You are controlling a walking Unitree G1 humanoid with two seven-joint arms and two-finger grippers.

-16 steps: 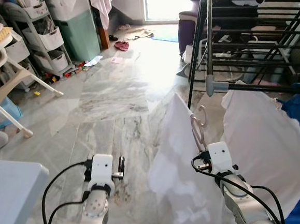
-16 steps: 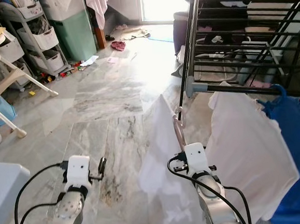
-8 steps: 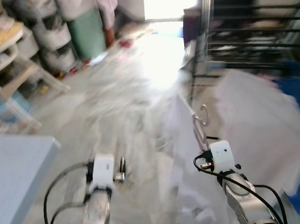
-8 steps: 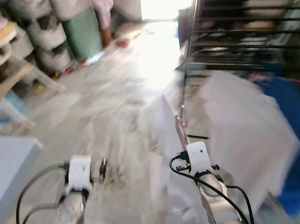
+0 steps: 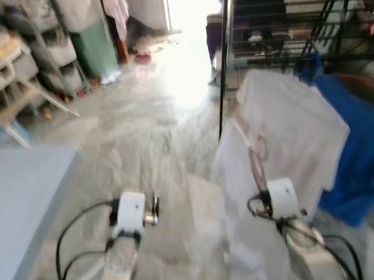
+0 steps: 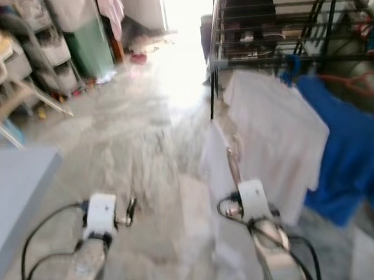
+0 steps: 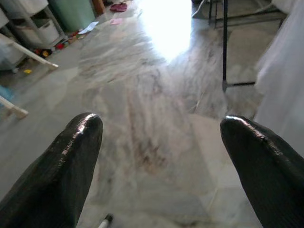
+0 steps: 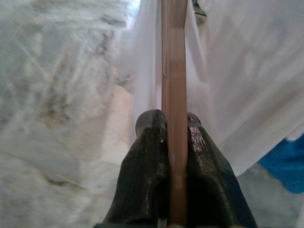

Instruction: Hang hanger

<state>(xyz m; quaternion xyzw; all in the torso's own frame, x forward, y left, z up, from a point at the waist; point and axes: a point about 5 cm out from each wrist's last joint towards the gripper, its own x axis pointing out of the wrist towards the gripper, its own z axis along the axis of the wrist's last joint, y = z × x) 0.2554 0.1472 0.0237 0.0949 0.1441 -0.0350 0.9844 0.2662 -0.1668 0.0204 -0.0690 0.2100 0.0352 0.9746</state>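
1. A grey table edge fills the near left; behind it stand shelves and a white chair on the marble floor

2. The left gripper hovers over bare floor, fingers spread wide, nothing between them; it looks idle

3. The right gripper is pressed tight on the pinkish hanger, pinching its neck between both fingers; in the head views the hook stands up just above the wrist

4. A white garment drapes from that hanger, down around the right arm toward the floor

5. Beyond it stands the black rack, well apart from the held hanger. A white shirt and, further right, a blue garment already hang on it

6. Progress, as I judge it: the hanger is loaded and gripped, the rack is ahead, but the hook is on no bar yet. Left to do: close in on the rack, lift the hook above a free stretch of bar, probably left of the white shirt, seat it and let go

7. The views are blurred, so which bar is free is hard to tell
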